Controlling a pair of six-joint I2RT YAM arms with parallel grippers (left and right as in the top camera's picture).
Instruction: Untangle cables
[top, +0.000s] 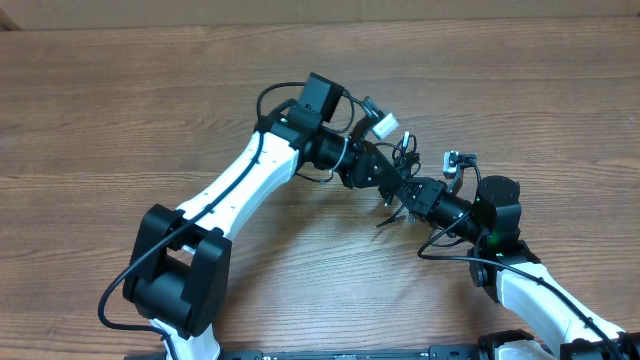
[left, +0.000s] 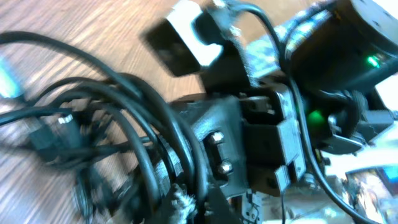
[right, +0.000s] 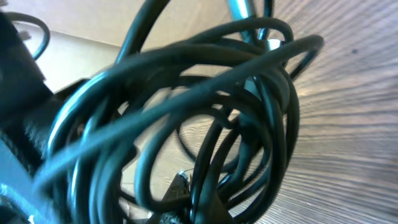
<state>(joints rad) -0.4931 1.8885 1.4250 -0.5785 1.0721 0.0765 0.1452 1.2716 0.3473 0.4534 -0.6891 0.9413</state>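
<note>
The cables (top: 404, 152) are a tangled bundle of thin black cords at the table's middle, held up between my two grippers. My left gripper (top: 389, 177) reaches in from the left and my right gripper (top: 409, 193) from the right, nearly touching. In the left wrist view the cords (left: 124, 124) loop over the left fingertips (left: 189, 205), which are slightly open, with the right gripper's black body (left: 249, 137) just behind. In the right wrist view the coil (right: 249, 93) fills the frame and the right fingertips (right: 186, 193) are shut on strands at the bottom. The plug ends are hard to tell apart.
The wooden table (top: 120, 110) stretches to the left and back. Loose cord ends (top: 390, 215) hang toward the table below the grippers. The arms' own thicker wires loop near the left wrist (top: 270, 95) and the right arm (top: 440, 250).
</note>
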